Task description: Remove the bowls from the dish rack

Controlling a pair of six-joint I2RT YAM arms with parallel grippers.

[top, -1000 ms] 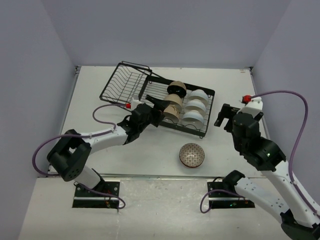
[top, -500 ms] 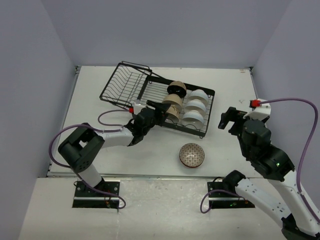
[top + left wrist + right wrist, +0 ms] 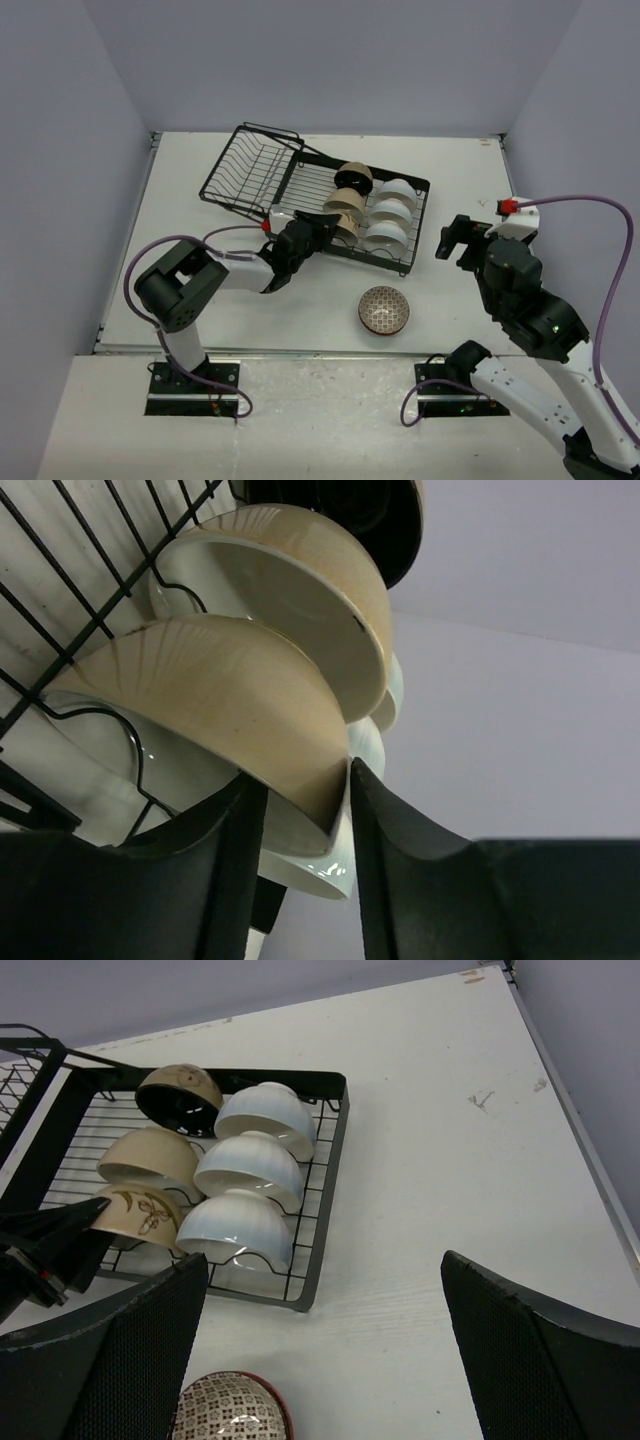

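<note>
Left pincer (image 3: 305, 790) has moved mostly down over the last second, from just above the nearest beige bowl (image 3: 230, 700) in the dish rack to its rim. Its fingers now stand a narrow gap apart, one on each side of that bowl's rim. The wrist view does not show whether they already pinch the wall.

Over the same second the right pincer (image 3: 450, 238) drew slightly outward, then held. It is spread wide and empty above the worktop (image 3: 200, 260), at 3 o'clock of the rack.

Closest to the arm bases, a brown scale-patterned bowl (image 3: 384, 309) lies on the worktop at 5 o'clock of the rack, well apart from it and unmoved. In the rack nothing has shifted. Behind the straddled bowl stand the plain beige bowl (image 3: 150, 1155) and, farthest, the black-inside bowl (image 3: 180, 1098). Three white bowls (image 3: 250, 1165) fill the row at their 3 o'clock side.

So one bowl is out and six remain, and the reach has turned into a grasp on the next one. I judge the next move to be a firm close and a lift straight off the wires. The plain beige bowl stands close behind and could be dragged along.
</note>
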